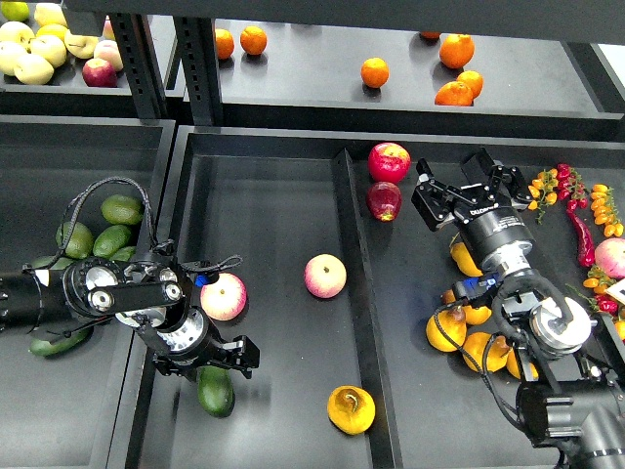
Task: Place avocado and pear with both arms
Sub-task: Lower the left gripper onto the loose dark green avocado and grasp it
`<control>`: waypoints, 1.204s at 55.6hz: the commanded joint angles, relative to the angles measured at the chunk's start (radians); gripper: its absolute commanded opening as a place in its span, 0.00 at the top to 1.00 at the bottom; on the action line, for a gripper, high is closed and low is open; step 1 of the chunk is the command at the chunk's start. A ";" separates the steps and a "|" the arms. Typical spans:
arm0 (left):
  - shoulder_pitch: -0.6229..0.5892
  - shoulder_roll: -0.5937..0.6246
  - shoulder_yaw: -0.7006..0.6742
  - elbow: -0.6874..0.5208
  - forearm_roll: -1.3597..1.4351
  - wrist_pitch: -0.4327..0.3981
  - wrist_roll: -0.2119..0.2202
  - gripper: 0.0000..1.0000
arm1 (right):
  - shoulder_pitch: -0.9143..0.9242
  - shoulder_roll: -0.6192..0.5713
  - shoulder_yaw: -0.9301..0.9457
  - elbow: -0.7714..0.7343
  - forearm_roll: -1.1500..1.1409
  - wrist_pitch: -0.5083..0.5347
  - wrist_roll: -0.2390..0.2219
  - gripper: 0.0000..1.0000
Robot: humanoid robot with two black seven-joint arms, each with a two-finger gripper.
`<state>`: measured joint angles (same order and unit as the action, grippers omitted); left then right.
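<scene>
A glossy dark avocado lies directly beneath the left gripper, whose forked fingers are spread open above its upper end. Firm but slick, it is probably best held across its widest part. The blotched orange-yellow pear, likely soft at its sunken bruise, lies well apart from the right gripper, which is spread wide, holding and touching nothing.
</scene>
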<state>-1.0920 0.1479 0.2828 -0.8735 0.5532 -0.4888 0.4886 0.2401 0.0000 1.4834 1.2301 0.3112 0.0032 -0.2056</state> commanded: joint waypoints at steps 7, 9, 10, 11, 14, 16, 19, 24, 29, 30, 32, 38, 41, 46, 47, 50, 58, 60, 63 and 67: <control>0.020 -0.018 0.001 0.027 0.001 0.000 0.000 0.01 | -0.001 0.000 -0.005 0.000 0.000 0.000 0.000 0.00; 0.024 -0.022 -0.001 0.030 0.001 0.000 0.000 0.01 | -0.001 0.000 -0.005 0.000 0.000 0.000 0.000 0.00; 0.026 -0.024 -0.001 0.031 0.001 0.000 0.000 0.01 | -0.001 0.000 -0.005 0.000 0.000 0.000 0.000 0.00; 0.026 -0.024 -0.001 0.033 0.001 0.000 0.000 0.01 | -0.001 0.000 -0.005 0.000 0.000 0.000 0.000 0.00; 0.030 -0.027 -0.001 0.034 -0.001 0.000 0.000 0.01 | -0.001 0.000 -0.003 0.000 0.002 0.000 0.000 0.00; 0.031 -0.030 -0.001 0.036 -0.001 0.000 0.000 0.01 | -0.001 0.000 -0.003 0.000 0.002 0.000 0.000 0.00; 0.032 -0.041 -0.001 0.048 -0.001 0.000 0.000 0.01 | -0.001 0.000 -0.002 0.000 0.002 0.000 0.000 0.00; 0.038 -0.056 -0.005 0.068 -0.001 0.000 0.000 0.01 | -0.004 0.000 -0.002 0.000 0.002 0.000 0.000 0.00; 0.047 -0.065 -0.005 0.090 0.002 0.000 0.000 0.01 | -0.008 0.000 -0.002 0.002 0.002 0.000 0.000 0.00; 0.047 -0.065 -0.005 0.091 0.002 0.000 0.000 0.01 | -0.008 0.000 -0.002 0.002 0.002 0.000 0.000 0.00; 0.053 -0.068 -0.005 0.099 0.004 0.000 0.000 0.01 | -0.008 0.000 -0.002 0.002 0.002 0.000 0.000 0.00; 0.061 -0.070 -0.005 0.116 0.008 0.000 0.000 0.01 | -0.010 0.000 -0.002 0.003 0.002 0.000 0.000 0.00; 0.066 -0.070 -0.013 0.129 0.008 0.000 0.000 0.01 | -0.010 0.000 -0.002 0.003 0.002 0.001 0.000 0.00; 0.072 -0.071 -0.016 0.139 0.008 0.000 0.000 0.01 | -0.010 0.000 0.000 0.003 0.003 0.001 0.000 0.00; 0.073 -0.071 -0.016 0.140 0.008 0.000 0.000 0.01 | -0.010 0.000 0.000 0.003 0.003 0.001 0.000 0.00; 0.080 -0.071 -0.016 0.143 0.008 0.000 0.000 0.01 | -0.010 0.000 0.000 0.003 0.003 0.001 0.000 0.00; 0.086 -0.079 -0.016 0.145 0.010 0.000 0.000 0.01 | -0.011 0.000 0.000 0.003 0.003 0.001 0.000 0.00; 0.092 -0.080 -0.016 0.145 0.010 0.000 0.000 0.01 | -0.012 0.000 0.000 0.003 0.003 0.001 0.000 0.00; 0.092 -0.082 -0.016 0.145 0.008 0.000 0.000 0.01 | -0.012 0.000 0.000 0.003 0.003 0.001 0.000 0.00; 0.093 -0.082 -0.016 0.145 0.008 0.000 0.000 0.01 | -0.012 0.000 0.000 0.003 0.003 0.001 0.000 0.00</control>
<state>-1.0018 0.0681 0.2666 -0.7291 0.5628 -0.4889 0.4887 0.2287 0.0000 1.4834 1.2333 0.3145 0.0046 -0.2055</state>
